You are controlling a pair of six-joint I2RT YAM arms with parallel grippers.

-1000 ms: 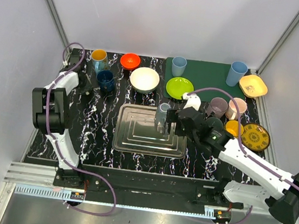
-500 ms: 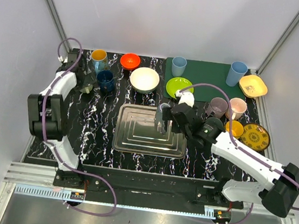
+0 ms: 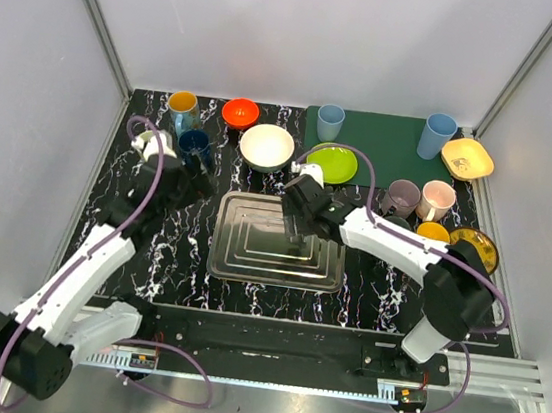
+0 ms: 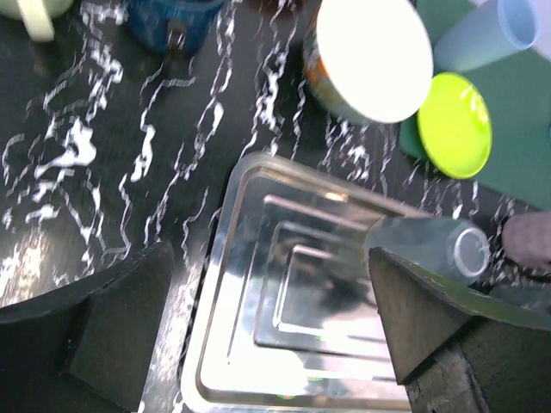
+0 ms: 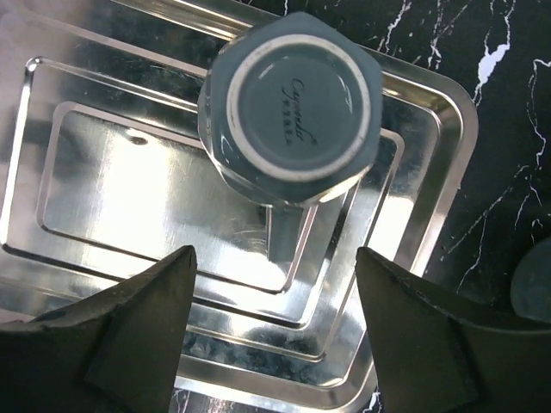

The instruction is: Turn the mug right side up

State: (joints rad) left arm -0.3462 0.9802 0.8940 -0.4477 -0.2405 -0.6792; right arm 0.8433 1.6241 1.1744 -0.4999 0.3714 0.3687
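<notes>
A grey-blue mug (image 5: 291,107) is seen upside down on a stepped steel tray (image 5: 129,172), its ringed base turned upward and its handle pointing toward the near side of the right wrist view. It stands on the tray's far right part. The tray is set in the middle of a black marbled worktop (image 3: 177,235).

The right claw (image 5: 275,254) is held above the mug with its fingers (image 5: 129,327) spread apart. Nothing is gripped by them, and the mug is not touched. From above, the mug is largely hidden beneath this claw (image 3: 298,209).

The left claw (image 4: 269,251) is held wide open and empty. It is placed over the worktop left of the tray, near a dark blue mug (image 3: 195,144). In its wrist view the tray (image 4: 250,361) is seen between its fingers and the grey-blue mug (image 4: 430,245) beyond the tip of its right finger.

Behind the tray a white bowl (image 3: 266,147) and a lime green plate (image 3: 332,163) are set side by side, the plate partly on a green mat (image 3: 386,134). Two light blue tumblers (image 3: 330,122) (image 3: 438,136) are stood upright on that mat. An orange bowl (image 3: 240,112) and a yellow mug (image 3: 183,104) are placed at the far left. A mauve mug (image 3: 401,195) and a pink mug (image 3: 438,198) are found right of the tray.
</notes>
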